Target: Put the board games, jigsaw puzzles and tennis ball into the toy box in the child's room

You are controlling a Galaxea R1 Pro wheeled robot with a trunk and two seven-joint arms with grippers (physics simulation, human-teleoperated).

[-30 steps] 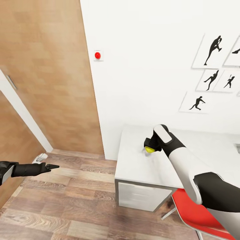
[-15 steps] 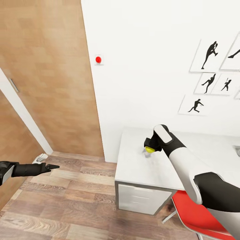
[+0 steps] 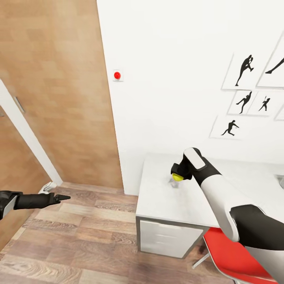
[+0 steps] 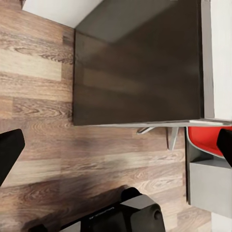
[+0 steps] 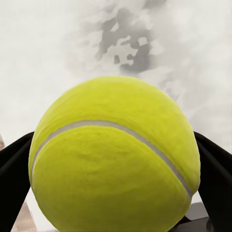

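The right gripper (image 3: 178,174) is clamped on the tennis ball (image 3: 177,177), holding it just above the pale grey table (image 3: 165,197); a faint shadow lies on the table top beneath it. In the head view the ball sits at about half past four from the picture's centre, with the white and black right arm running back toward five o'clock. In the right wrist view the tennis ball (image 5: 116,159) bulges between two dark fingers (image 5: 14,169) that press against its sides, and the mottled grey-white table surface (image 5: 48,48) lies behind it.

The left gripper (image 3: 59,197) hangs over the wooden floor (image 3: 79,244) at about eight o'clock in the head view, well apart from the table; its fingers look drawn together to a point there. In the left wrist view the dark finger tips (image 4: 9,152) sit at opposite edges, so the pictures disagree and its state cannot be told.

A red chair (image 3: 232,256) stands just beside the table at five o'clock. Framed silhouette pictures (image 3: 244,94) hang on the white wall at two o'clock.
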